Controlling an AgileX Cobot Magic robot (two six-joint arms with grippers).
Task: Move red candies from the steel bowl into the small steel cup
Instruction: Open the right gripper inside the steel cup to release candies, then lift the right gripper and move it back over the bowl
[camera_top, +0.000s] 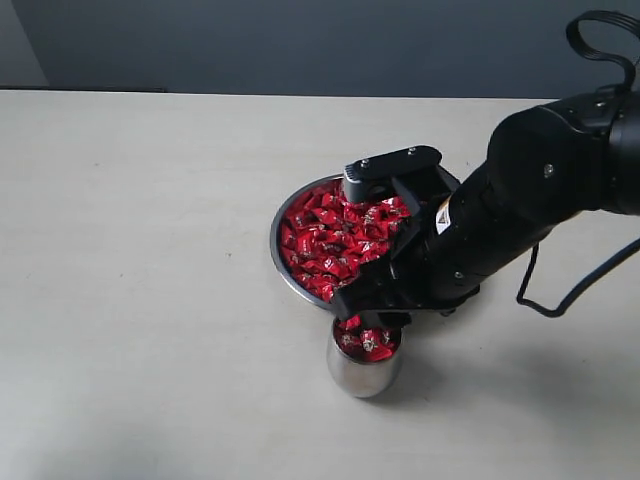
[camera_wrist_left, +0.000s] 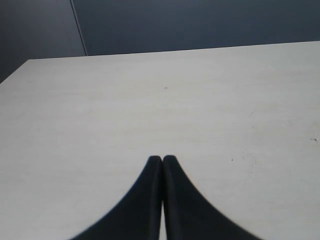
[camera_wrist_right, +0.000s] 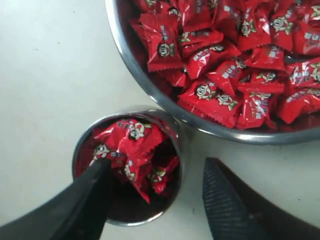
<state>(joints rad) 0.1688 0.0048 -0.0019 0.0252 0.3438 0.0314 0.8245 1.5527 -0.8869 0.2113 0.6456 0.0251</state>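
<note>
- My right hand (camera_wrist_right: 157, 167) hangs spread over the small, egg-shaped steel cup (camera_top: 365, 378).
- Shiny red wrapped candies (camera_top: 330, 240) fill the wide, shallow steel bowl (camera_top: 276, 240), just beside at eleven o'clock.
- My left hand (camera_wrist_left: 162, 162), pressed together, is farther off.

the red candies (camera_wrist_right: 215, 95) have glossy, crinkled wrappers. the steel bowl (camera_wrist_right: 131, 60) and small steel cup (camera_top: 362, 378) are polished, mirror-bright metal. the table (camera_top: 150, 300) is smooth and matt. the right gripper (camera_wrist_right: 157, 167) has matt black, ribbed fingers (camera_wrist_right: 225, 205).
</note>
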